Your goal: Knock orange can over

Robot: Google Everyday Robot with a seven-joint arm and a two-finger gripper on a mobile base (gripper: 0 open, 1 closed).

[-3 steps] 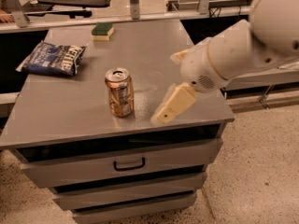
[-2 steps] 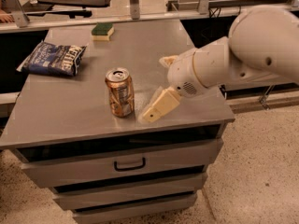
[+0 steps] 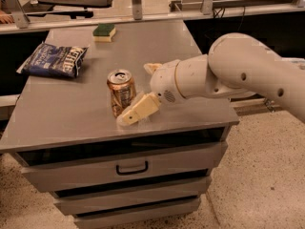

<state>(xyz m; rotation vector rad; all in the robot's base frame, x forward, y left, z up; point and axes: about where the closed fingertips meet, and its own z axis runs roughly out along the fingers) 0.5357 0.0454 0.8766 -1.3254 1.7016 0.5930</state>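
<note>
The orange can (image 3: 120, 90) stands upright on the grey cabinet top (image 3: 71, 113), near its front edge. It is coppery-orange with a silver top and pull tab. My gripper (image 3: 135, 94) has come in from the right on the white arm (image 3: 228, 70) and is open. Its near finger (image 3: 139, 110) lies low in front of the can's base and right side, touching or almost touching it. The far finger (image 3: 151, 67) shows behind and to the right of the can. Nothing is held.
A blue chip bag (image 3: 55, 60) lies at the left of the top. A green and yellow sponge (image 3: 104, 31) sits at the back. Drawers (image 3: 131, 167) are below the front edge. A dark table and rail stand behind the cabinet.
The arm has moved left across the cabinet top. The near finger has gone from well right of the can to right against its front. The can still stands upright in the same spot.
</note>
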